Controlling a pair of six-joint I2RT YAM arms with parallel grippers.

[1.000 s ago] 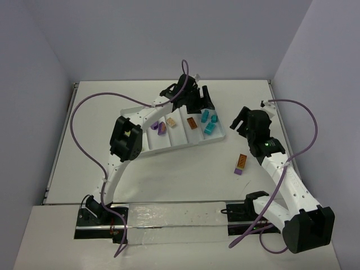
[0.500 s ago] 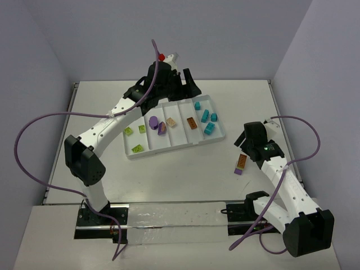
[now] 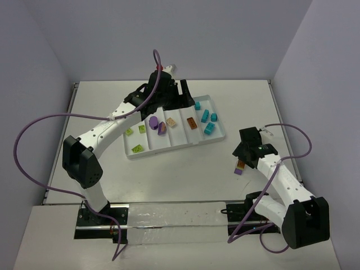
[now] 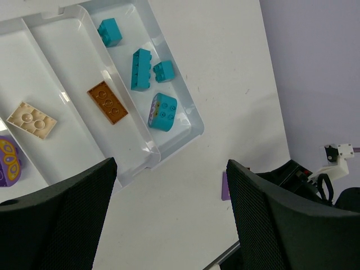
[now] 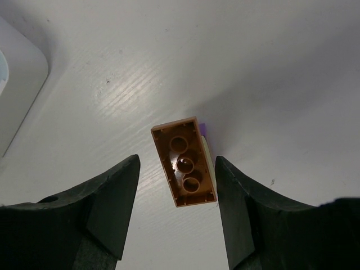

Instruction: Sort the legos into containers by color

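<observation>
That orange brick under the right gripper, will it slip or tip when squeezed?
The orange brick looks like hard plastic, so probably stiff. Its smooth sides might slip slightly. A purple piece seems attached and may lift too.

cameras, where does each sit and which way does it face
top external: above and behind the bases, looking down on table and tray; both arms show.
left wrist: over the tray's right end, looking down at teal legos past the open left gripper.
right wrist: low, looking down at an orange-brown brick framed by the right gripper.
shared: top external and left wrist both show the teal legos.
</observation>
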